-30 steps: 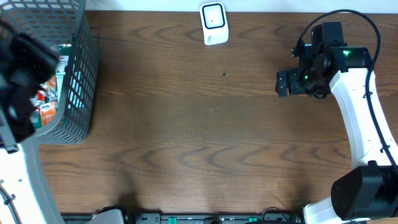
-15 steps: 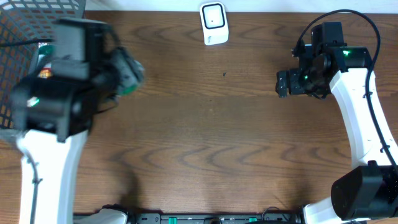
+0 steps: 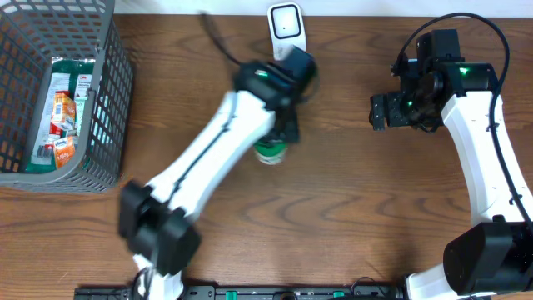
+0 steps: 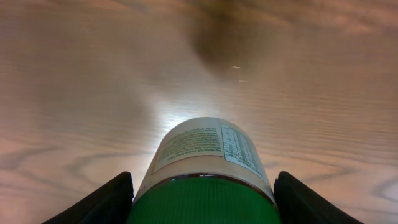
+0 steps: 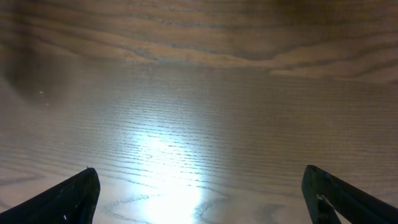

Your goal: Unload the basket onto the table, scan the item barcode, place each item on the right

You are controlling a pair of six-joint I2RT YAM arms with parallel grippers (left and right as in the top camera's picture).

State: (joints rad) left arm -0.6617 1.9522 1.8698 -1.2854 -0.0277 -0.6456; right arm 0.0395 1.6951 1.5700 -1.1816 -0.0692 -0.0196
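several snack packets (image 3: 60, 117) in grey basket (image 3: 114, 100); left tool (image 4: 204, 205) tight around green-capped bottle (image 4: 205, 149), right tool (image 5: 199, 196) wide open

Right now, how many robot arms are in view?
2. The left arm reaches to the centre, near the white scanner, with the left gripper holding a green-capped bottle. The right arm sits at the right side, with the right gripper open and empty.

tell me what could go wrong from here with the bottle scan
The left hand holds the bottle only near its green lid end, so it might slip or tilt.
No barcode shows on the label side seen by the wrist camera; the scanner may miss it without turning.
The left arm sits close to the scanner and could knock it.
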